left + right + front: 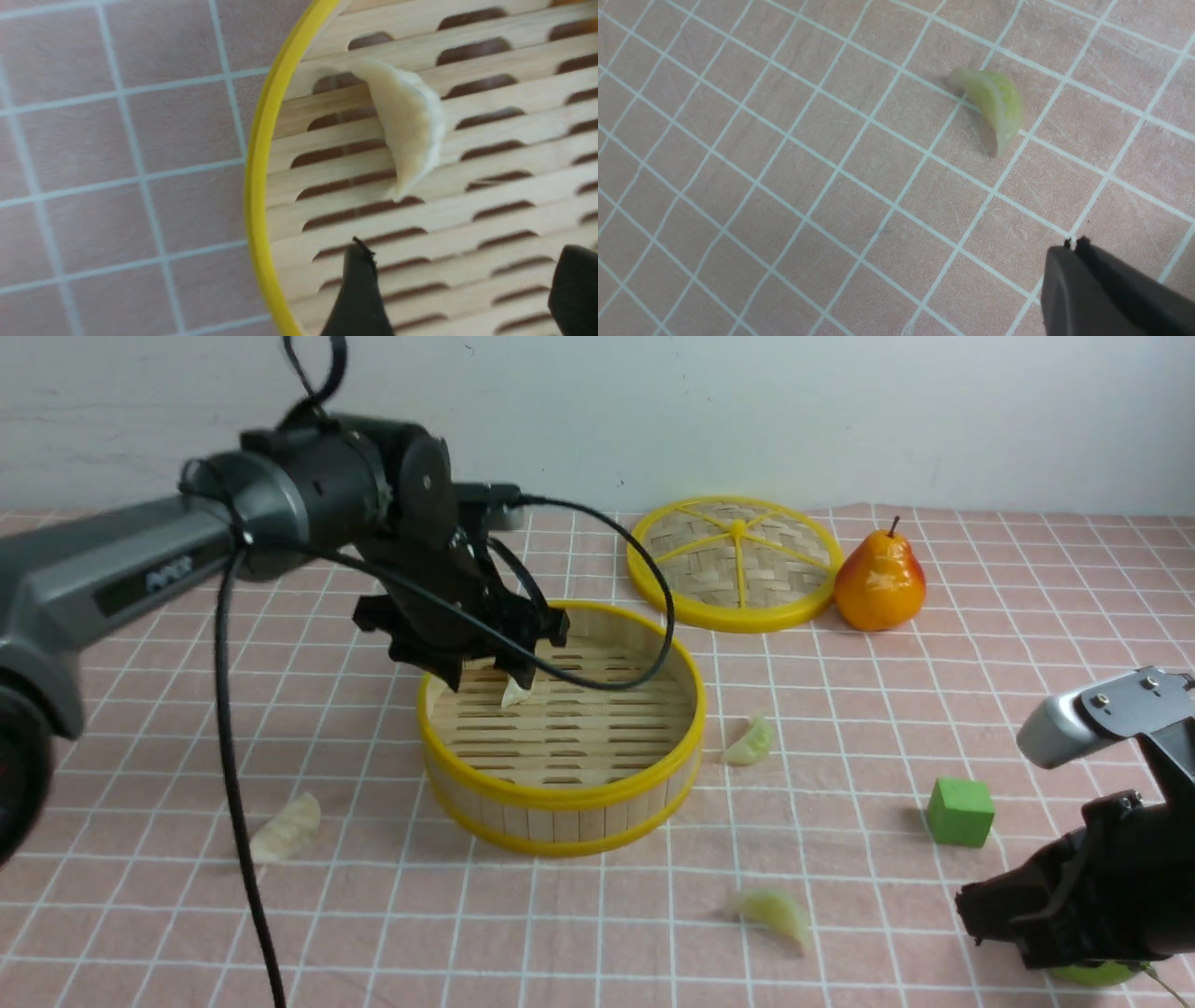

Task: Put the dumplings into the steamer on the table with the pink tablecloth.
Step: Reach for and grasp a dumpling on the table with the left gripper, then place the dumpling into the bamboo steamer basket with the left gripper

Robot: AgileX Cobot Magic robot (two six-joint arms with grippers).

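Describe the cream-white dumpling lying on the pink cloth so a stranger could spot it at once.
Find the round bamboo-slat steamer with yellow rims on the pink grid tablecloth. On the cloth at its left, nearer the camera, lies a cream-white crescent dumpling. The other cream-white dumpling is in the steamer, and the two other loose dumplings are pale green.

- The left gripper [490,674] hangs over the steamer [560,798], a cream dumpling [513,693] just under it.
- 3 lie on the pink tablecloth [840,728]: second cream dumpling [286,828] left, green dumpling [750,742] right of the steamer, nearer green dumpling [775,912] in front.
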